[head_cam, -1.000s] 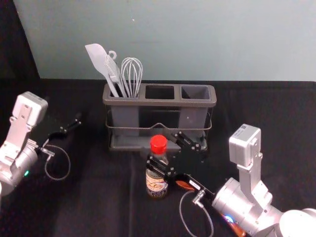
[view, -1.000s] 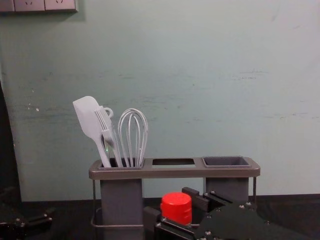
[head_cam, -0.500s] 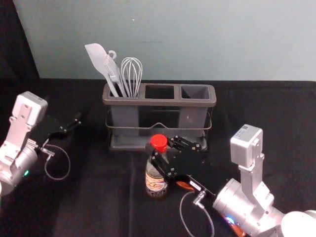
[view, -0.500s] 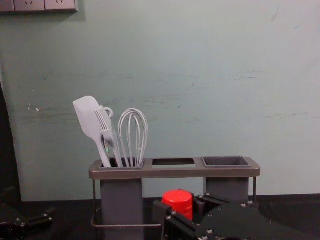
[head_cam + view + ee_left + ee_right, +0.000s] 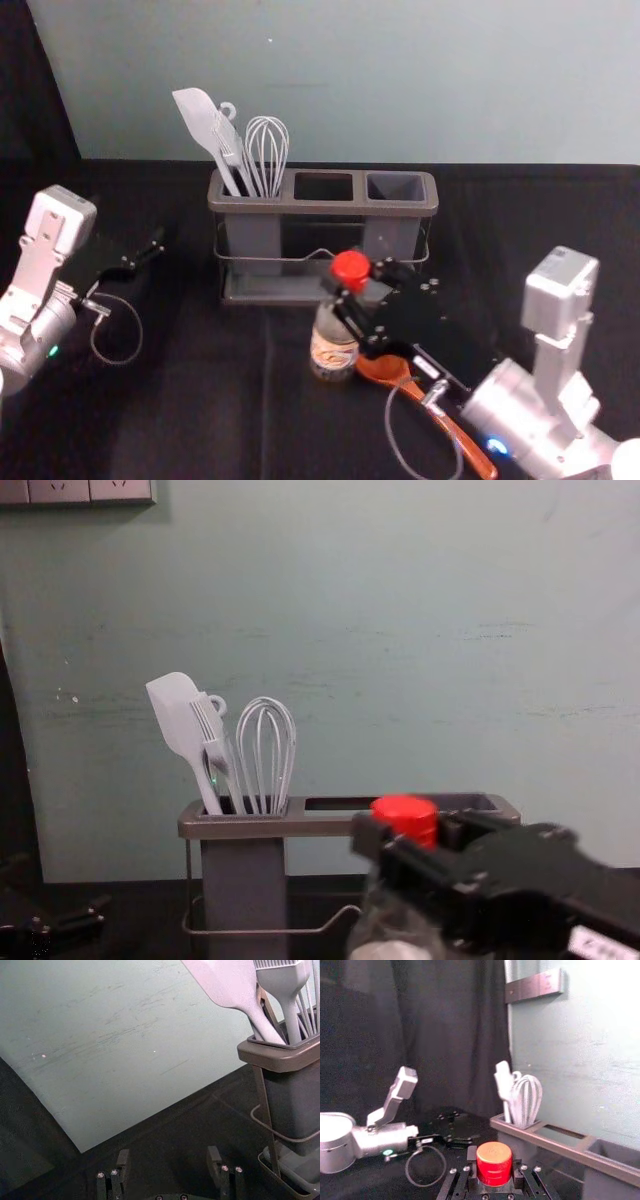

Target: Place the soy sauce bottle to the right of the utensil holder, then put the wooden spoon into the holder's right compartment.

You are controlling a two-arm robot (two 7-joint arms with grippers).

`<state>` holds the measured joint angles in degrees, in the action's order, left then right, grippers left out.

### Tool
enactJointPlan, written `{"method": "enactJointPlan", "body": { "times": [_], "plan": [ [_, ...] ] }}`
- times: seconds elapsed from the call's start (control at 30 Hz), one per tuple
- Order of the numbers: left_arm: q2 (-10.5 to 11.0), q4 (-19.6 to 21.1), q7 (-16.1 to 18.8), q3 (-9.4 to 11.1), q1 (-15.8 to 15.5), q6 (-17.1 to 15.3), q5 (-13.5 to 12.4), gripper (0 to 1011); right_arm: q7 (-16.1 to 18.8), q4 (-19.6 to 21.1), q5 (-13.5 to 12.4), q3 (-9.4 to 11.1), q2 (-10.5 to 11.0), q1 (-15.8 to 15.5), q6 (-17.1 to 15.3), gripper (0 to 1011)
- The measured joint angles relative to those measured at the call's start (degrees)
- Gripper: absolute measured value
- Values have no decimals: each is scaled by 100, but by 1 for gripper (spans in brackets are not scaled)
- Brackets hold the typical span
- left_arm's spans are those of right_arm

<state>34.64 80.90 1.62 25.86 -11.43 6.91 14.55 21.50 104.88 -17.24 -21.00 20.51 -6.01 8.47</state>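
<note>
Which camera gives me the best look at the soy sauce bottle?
The head view: it takes in the bottle from red cap to base, label included. The chest view gives the cap and some clear body, partly behind the right tool; the right wrist view gives the cap between that tool's fingers.

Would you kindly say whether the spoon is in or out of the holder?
Out: the spoon lies on the table in front of the holder.
</note>
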Motion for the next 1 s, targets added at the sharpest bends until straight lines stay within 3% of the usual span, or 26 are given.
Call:
{"method": "enactJointPlan", "body": {
  "times": [0.2, 0.57, 0.8, 1.0],
  "plan": [
    [0, 0, 0, 0, 0, 0, 0, 1000, -88, 176, -87, 275, 98, -219, 80, 381],
    [0, 0, 0, 0, 0, 0, 0, 1000, -243, 216, -186, 969, 306, -560, 113, 381],
    [0, 0, 0, 0, 0, 0, 0, 1000, -319, 15, -169, 1328, 325, -499, 80, 381],
    [0, 0, 0, 0, 0, 0, 0, 1000, -304, -226, -123, 1423, 325, -277, 7, 381]
  ]
}}
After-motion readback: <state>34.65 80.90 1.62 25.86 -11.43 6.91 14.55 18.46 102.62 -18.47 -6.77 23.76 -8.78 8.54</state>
